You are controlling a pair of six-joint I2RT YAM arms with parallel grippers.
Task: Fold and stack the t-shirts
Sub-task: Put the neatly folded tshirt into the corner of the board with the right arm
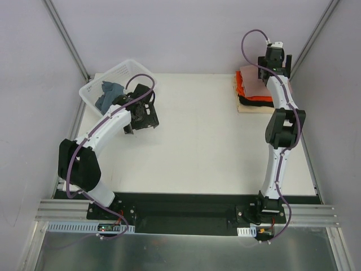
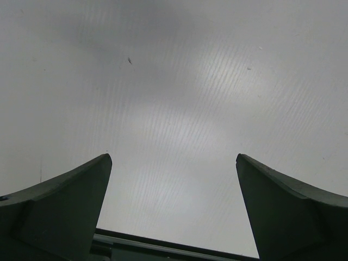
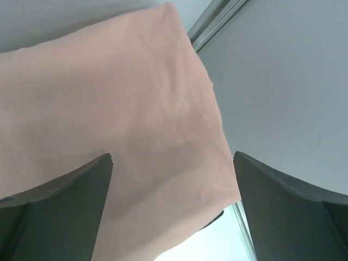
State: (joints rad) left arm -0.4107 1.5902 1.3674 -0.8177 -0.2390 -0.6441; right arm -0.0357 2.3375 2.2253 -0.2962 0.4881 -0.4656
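Note:
A stack of folded t-shirts lies at the table's far right: a dusty-pink one (image 1: 254, 80) on top, then a bright orange one (image 1: 241, 89), a black one (image 1: 254, 100) and a cream one (image 1: 252, 108) at the bottom. My right gripper (image 1: 274, 69) hovers over the stack's right edge, open and empty; in the right wrist view the pink t-shirt (image 3: 125, 130) fills the space under the spread fingers (image 3: 60, 206). My left gripper (image 1: 142, 116) is open and empty above the bare table, just in front of the white basket (image 1: 93, 93). The left wrist view shows only bare table (image 2: 174, 109).
The white plastic basket at the far left holds a crumpled blue-grey cloth (image 1: 108, 94). Grey walls enclose the table on three sides, with metal frame posts (image 1: 65, 36) at the back corners. The arm bases stand on a black rail (image 1: 180, 206) at the near edge.

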